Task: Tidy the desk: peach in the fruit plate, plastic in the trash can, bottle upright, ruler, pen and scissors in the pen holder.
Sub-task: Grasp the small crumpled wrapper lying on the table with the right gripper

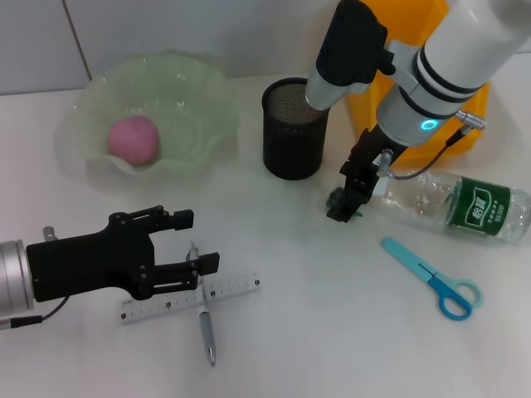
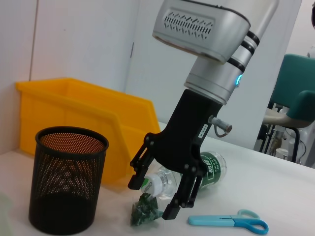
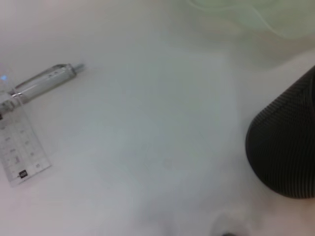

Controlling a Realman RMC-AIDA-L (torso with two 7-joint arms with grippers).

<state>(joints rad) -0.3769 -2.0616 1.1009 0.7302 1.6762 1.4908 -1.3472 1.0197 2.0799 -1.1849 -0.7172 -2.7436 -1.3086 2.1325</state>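
The pink peach [image 1: 133, 138] lies in the green fruit plate [image 1: 195, 91] at the back left. The black mesh pen holder [image 1: 293, 128] stands mid-table, with the yellow trash bin [image 1: 469, 133] behind to its right. The bottle [image 1: 456, 201] lies on its side at the right. My right gripper [image 1: 348, 201] is open, its jaws either side of the crumpled green plastic [image 2: 144, 212] next to the bottle cap. The blue scissors [image 1: 436, 278] lie in front of the bottle. My left gripper [image 1: 195, 242] is open just above the clear ruler [image 1: 189, 298] and the pen [image 1: 205, 327].
The pen holder [image 2: 66, 179] and the yellow bin [image 2: 83, 118] also show in the left wrist view, left of my right gripper [image 2: 150, 199]. The right wrist view shows the pen [image 3: 44, 81], the ruler [image 3: 19, 152] and the pen holder's wall [image 3: 285, 147].
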